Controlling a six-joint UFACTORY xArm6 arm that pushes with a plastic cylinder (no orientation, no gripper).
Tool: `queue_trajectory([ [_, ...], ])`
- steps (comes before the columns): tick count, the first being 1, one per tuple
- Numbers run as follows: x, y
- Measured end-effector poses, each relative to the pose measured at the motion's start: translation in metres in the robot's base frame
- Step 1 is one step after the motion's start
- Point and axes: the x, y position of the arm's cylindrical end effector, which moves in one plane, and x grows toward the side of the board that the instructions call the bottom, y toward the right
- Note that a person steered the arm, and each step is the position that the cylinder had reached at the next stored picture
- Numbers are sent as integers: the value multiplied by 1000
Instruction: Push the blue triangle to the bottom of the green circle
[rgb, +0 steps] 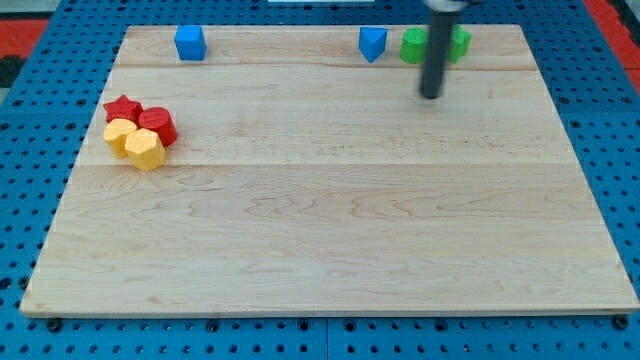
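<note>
Blue triangle (372, 43) sits just left of the green circle (416, 46), near the board's top edge. My tip (431, 95), a bare rod with nothing to clamp, stands below the green circle. I should circle above the blue triangle, then push it down and rightward.

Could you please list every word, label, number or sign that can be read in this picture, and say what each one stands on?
None: no readable text appears anywhere.
The wooden board shows only grain.
The blue triangle, the blue cube, the green blocks partly behind the rod, and the red and yellow blocks have plain faces.
My tip and the blue pegboard carry no marking.
</note>
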Motion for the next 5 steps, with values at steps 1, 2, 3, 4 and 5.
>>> queue_trajectory([
  [1, -63, 88],
  [2, -103, 69],
  [3, -90, -24],
  [4, -66, -108],
  [5, -111, -96],
])
